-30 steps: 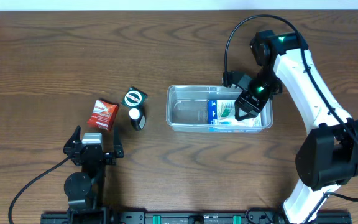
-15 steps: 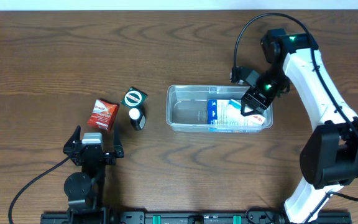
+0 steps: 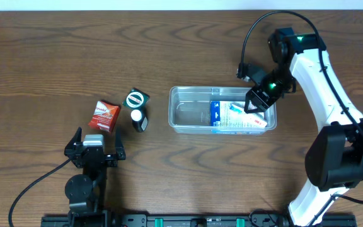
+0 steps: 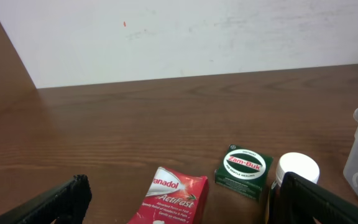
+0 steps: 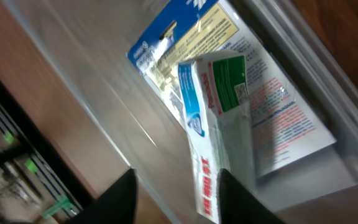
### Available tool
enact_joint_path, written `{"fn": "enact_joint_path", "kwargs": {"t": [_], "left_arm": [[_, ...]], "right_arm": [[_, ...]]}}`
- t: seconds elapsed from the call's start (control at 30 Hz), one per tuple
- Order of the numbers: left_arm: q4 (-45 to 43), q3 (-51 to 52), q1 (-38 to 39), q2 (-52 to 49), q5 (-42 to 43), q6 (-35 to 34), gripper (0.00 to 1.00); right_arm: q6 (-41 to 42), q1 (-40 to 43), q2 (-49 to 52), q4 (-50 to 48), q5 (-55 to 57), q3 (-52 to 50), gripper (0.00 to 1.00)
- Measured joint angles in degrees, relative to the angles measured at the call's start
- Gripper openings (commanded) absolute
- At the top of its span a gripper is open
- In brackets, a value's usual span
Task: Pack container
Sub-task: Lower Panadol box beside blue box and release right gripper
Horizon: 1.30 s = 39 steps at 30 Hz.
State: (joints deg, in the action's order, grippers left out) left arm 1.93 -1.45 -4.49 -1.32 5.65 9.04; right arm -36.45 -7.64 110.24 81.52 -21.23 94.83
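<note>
The clear plastic container (image 3: 188,115) sits at table centre. It holds a blue-and-white card pack (image 3: 218,113) and a white box with green and blue print (image 3: 246,115). My right gripper (image 3: 257,103) is open and empty, just above the container's right end. In the right wrist view its fingers (image 5: 178,199) straddle the end of the white box (image 5: 219,124), which lies on the card pack (image 5: 179,37) inside the container (image 5: 98,106). My left gripper (image 3: 94,151) is open and empty at the front left.
A red Panadol pack (image 3: 105,115), a green Zam-Buk box (image 3: 137,99) and a small dark bottle with a white cap (image 3: 138,120) lie left of the container. The left wrist view shows the pack (image 4: 173,196), box (image 4: 244,169) and bottle (image 4: 296,169) before the left gripper (image 4: 179,211).
My right gripper has shifted slightly toward the far side of the table, still over the container, with the white box lying in it. The left arm has not moved.
</note>
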Motion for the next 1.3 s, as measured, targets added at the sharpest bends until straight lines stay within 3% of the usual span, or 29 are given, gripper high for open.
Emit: {"fn": "enact_joint_path", "kwargs": {"t": [0.23, 0.53, 0.87, 1.3], "left_arm": [[0.02, 0.00, -0.02, 0.00, 0.00, 0.00, 0.98], [0.02, 0.00, 0.00, 0.00, 0.00, 0.00, 0.98], [0.02, 0.00, -0.02, -0.02, 0.00, 0.00, 0.98], [0.02, 0.00, -0.02, -0.02, 0.00, 0.00, 0.98]], "right_arm": [[9.46, -3.93, 0.00, -5.05, -1.42, -1.14, 0.37], [19.08, -5.01, 0.00, -13.49, 1.09, -6.54, 0.30], [21.79, -4.98, 0.00, -15.10, 1.77, -8.96, 0.31], [22.21, -4.98, 0.00, -11.96, 1.75, -10.54, 0.23]]}}
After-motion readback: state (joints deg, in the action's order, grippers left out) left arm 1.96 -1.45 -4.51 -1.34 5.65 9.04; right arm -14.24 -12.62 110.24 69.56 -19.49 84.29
